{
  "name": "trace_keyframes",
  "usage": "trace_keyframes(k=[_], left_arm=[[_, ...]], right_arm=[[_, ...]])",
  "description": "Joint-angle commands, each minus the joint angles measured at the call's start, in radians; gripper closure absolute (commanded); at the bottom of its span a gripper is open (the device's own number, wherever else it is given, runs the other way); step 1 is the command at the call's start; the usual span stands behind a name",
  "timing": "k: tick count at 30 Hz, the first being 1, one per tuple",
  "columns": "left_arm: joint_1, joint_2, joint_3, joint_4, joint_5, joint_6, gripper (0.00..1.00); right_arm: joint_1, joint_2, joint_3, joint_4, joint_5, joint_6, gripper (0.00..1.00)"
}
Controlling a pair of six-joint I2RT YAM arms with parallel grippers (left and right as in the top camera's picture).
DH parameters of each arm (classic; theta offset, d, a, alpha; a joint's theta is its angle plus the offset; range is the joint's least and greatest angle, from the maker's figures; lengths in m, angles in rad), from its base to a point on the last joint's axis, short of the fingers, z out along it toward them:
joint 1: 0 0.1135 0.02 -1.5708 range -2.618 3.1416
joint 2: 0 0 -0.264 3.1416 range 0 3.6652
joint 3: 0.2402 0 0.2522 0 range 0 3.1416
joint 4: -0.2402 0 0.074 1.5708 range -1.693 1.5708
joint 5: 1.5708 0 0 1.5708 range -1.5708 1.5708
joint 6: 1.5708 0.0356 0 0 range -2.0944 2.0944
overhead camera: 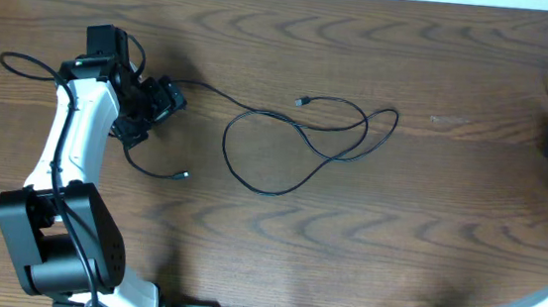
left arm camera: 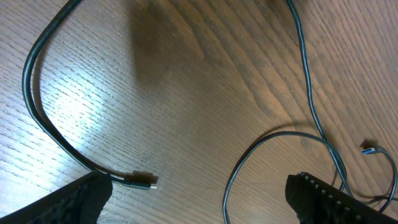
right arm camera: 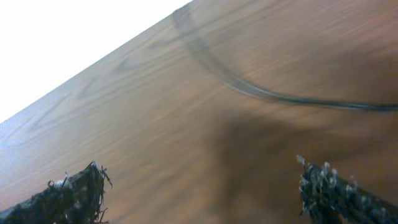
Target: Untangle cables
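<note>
Cables in view amount to two thin black cables, lying slack on the wood-grain table, one near its middle and one at its far right edge. No white cord shows anywhere. The middle cord looks round, smooth and limp, and it settles into wide, soft curves. It crosses itself at a few places but is drawn tight at none, so the tangle seems to be loose loops, not a knot. One small plug end lies at the top of the loops. The other plug end rests just beside the left gripper, and in the left wrist view its metal tip points right across the bare wood. The left gripper hovers low over this stretch with its jaws spread wide and nothing between them. That is probably because a free end is the easiest place to begin drawing the cord out straight. Its fingers look dark and ribbed. The right gripper sits at the far right edge of the table, well apart from the loops, and is likewise spread wide and empty. Its finger pads look rough and frayed. The second cable crosses the table in front of it.
</note>
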Motion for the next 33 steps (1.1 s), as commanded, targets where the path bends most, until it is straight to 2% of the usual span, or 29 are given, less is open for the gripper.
trace_keyframes(k=[1,8,12,25,33], left_arm=[[0.000,0.005,-0.002,-0.003,-0.007,-0.002,0.06],[0.000,0.005,-0.002,-0.003,-0.007,-0.002,0.06],[0.000,0.005,-0.002,-0.003,-0.007,-0.002,0.06],[0.000,0.005,-0.002,-0.003,-0.007,-0.002,0.06],[0.000,0.005,-0.002,-0.003,-0.007,-0.002,0.06]], right_arm=[[0.098,-0.049,0.008,-0.070,0.010,0.001,0.01],[0.337,-0.048,0.007,-0.297,0.090,0.001,0.01],[0.444,-0.048,0.006,-0.360,0.089,0.006,0.01],[0.775,-0.048,0.006,-0.377,0.090,0.039,0.01],[0.888,-0.048,0.006,-0.364,0.105,0.077,0.01]])
